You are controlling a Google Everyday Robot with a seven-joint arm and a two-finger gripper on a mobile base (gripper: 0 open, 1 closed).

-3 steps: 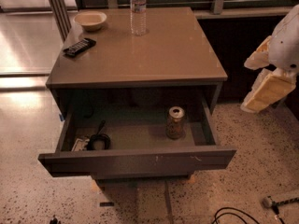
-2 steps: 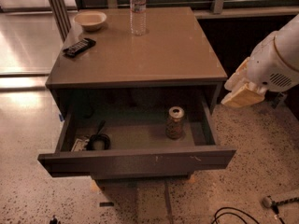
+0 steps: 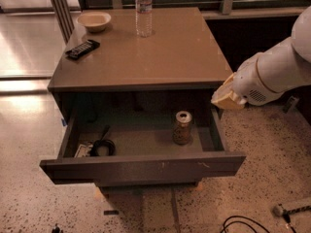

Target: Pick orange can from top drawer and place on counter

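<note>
Over the last second our gripper [image 3: 223, 97] has swung in from well off the right side. It now hangs just beside the front right corner of the counter [image 3: 146, 57], above the right edge of the open top drawer [image 3: 146, 165]. We cannot tell how wide it stands, but it carries no can. The orange can [image 3: 182, 127] stands upright on the drawer floor, right of centre, below and left of the gripper and apart from it. We judge the reach is under way. The next move calls for descending into the drawer without clipping the counter's front edge.
</note>
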